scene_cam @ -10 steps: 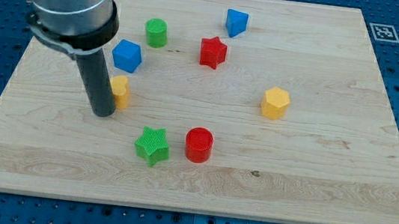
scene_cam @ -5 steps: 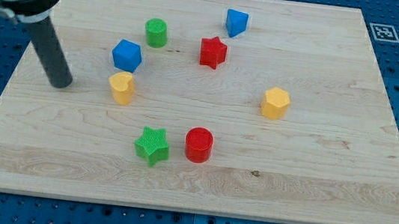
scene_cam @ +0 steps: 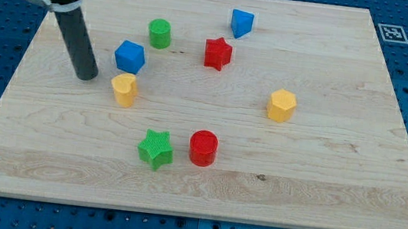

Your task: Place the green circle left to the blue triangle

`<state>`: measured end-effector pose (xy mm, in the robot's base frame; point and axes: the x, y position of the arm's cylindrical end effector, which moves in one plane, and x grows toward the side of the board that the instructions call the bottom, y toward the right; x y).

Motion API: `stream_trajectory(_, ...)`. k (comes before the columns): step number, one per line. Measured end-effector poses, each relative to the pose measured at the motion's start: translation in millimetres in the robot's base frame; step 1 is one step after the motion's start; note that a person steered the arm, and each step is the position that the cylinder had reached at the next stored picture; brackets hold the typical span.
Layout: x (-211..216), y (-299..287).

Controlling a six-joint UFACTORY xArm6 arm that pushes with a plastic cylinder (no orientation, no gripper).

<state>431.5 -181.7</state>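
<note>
The green circle [scene_cam: 159, 33] stands near the view's top, left of centre. The blue triangle [scene_cam: 241, 22] sits further to the view's right and a little higher, with the red star [scene_cam: 217, 53] between and below them. My tip [scene_cam: 86, 76] rests on the board at the view's left. It is lower-left of the green circle, left of the blue hexagon [scene_cam: 130, 57] and upper-left of the yellow block [scene_cam: 124, 88], touching none of them.
A yellow hexagon [scene_cam: 282, 106] sits at the right of centre. A green star [scene_cam: 156, 149] and a red circle [scene_cam: 203, 147] sit toward the view's bottom. The wooden board [scene_cam: 335, 183] lies on a blue perforated table, with a marker tag [scene_cam: 390, 32] at its top right corner.
My tip swung from beside the yellow block out to the view's left, then came back right and a little up, ending left of the blue hexagon. The yellow block has moved slightly up and to the right; no other block has moved.
</note>
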Motion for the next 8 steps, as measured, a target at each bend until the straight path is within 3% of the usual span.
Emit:
stream_trajectory(3, -49, 67)
stream_trajectory(8, -51, 67)
